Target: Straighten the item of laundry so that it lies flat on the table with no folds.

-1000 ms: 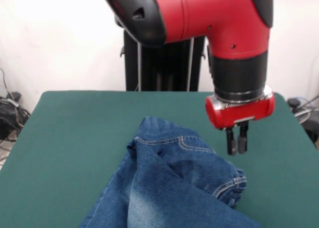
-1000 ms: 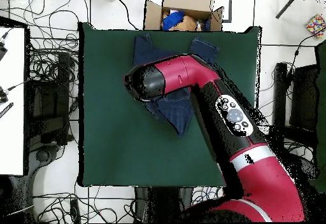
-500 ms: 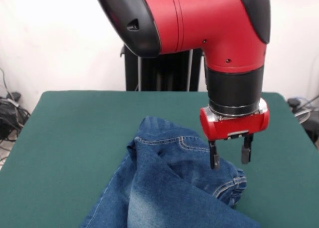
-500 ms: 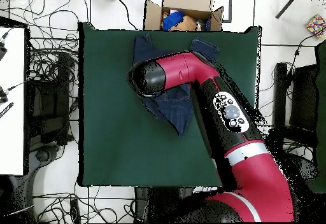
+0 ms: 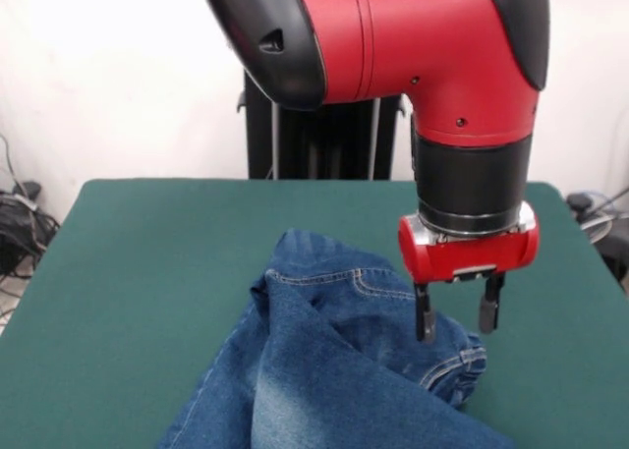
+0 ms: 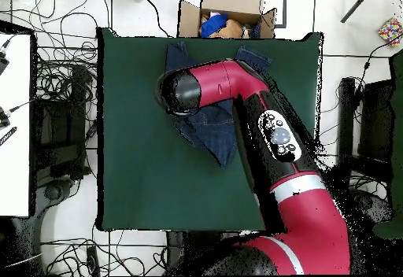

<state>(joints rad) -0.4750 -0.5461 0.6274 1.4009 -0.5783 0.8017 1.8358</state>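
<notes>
The blue denim jeans (image 5: 324, 361) lie crumpled and folded over on the green table (image 5: 147, 272), running from the middle to the near edge. My gripper (image 5: 458, 323) hangs open just above the bunched fold at the jeans' right side, one finger over the denim, the other over its edge. It holds nothing. In the overhead view the arm (image 6: 236, 93) covers much of the jeans (image 6: 216, 136); the gripper itself is hidden beneath the arm there.
A cardboard box (image 6: 228, 12) with coloured items stands just beyond the table's far edge in the overhead view. Cables lie on the floor at the left (image 6: 59, 93). The robot's black pedestal (image 5: 319, 135) stands behind the table.
The gripper went from shut beside the jeans to open, moved left and down over the bunched fold, then shifted slightly lower and to the right.
</notes>
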